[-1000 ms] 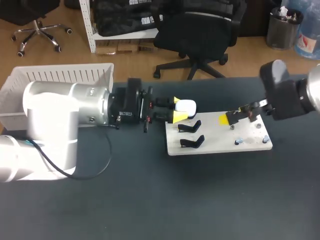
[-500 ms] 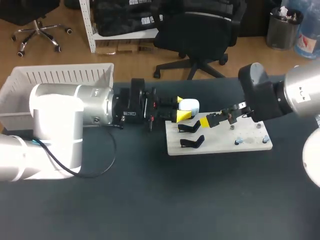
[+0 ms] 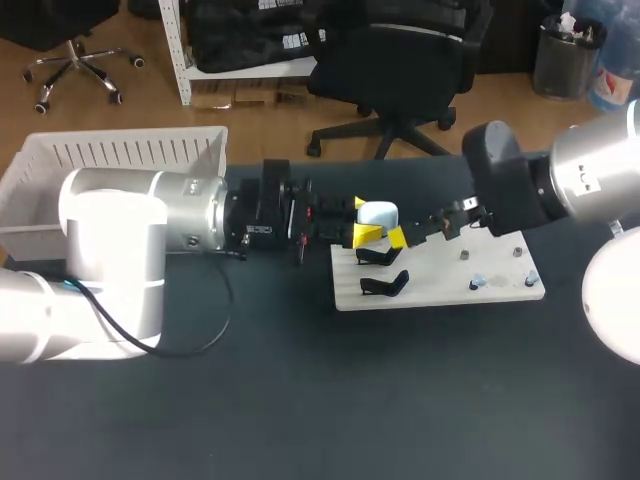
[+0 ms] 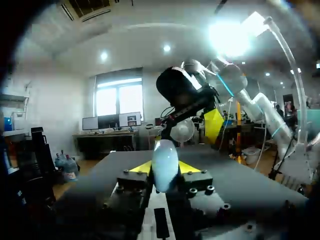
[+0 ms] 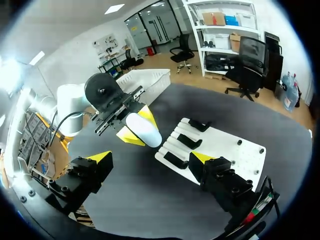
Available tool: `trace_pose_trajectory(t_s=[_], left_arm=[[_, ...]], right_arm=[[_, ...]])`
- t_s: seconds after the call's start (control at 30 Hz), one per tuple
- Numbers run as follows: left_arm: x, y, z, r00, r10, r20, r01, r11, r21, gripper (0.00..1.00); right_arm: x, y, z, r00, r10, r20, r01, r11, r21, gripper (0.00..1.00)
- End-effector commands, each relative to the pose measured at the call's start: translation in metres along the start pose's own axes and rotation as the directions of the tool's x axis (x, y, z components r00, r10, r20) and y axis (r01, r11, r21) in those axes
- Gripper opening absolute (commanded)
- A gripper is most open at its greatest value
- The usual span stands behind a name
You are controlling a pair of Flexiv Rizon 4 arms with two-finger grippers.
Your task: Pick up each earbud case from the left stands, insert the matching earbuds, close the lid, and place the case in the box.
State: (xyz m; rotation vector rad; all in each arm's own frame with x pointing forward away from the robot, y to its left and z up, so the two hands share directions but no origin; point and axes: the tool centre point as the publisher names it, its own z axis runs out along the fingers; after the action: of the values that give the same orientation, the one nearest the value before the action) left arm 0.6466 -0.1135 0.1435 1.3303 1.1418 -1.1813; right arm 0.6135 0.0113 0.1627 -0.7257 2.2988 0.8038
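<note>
The left arm lies level above the surface (image 3: pixel 300 400), its left claw (image 3: pixel 363 219) clamped on the white earbud case (image 3: pixel 378 213), which juts lengthwise rightward over the white board (image 3: pixel 440 285), near the right claw (image 5: pixel 152 159), spread wide

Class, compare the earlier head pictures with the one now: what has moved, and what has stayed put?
The right end effector swept left over the board, open, until its yellow tip came close beside the case. The left end effector, shut on the case, edged slightly right. Nothing was taken or released. Board and stands stayed put.
</note>
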Motion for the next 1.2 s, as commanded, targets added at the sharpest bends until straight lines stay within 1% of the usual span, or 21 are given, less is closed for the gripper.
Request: trace_pose_trajectory(t_s=[0.03, 0.6, 1.2], left_arm=[[0.0, 0.0, 0.0, 1.0, -0.001, -0.001, 0.001, 1.0, 0.0, 0.0], [0.0, 0.0, 0.0, 1.0, -0.001, -0.001, 0.001, 1.0, 0.0, 0.0], [0.0, 0.0, 0.0, 1.0, -0.001, -0.001, 0.001, 1.0, 0.0, 0.0]], right_arm=[[-0.007, -0.003, 0.005, 1.0, 0.0, -0.004, 0.0, 1.0, -0.018, 1.0], [-0.014, -0.007, 0.019, 1.0, 0.016, -0.009, -0.016, 0.999, -0.027, 1.0], [-0.011, -0.018, 0.026, 0.999, 0.047, -0.02, -0.048, 0.999, -0.019, 1.0]])
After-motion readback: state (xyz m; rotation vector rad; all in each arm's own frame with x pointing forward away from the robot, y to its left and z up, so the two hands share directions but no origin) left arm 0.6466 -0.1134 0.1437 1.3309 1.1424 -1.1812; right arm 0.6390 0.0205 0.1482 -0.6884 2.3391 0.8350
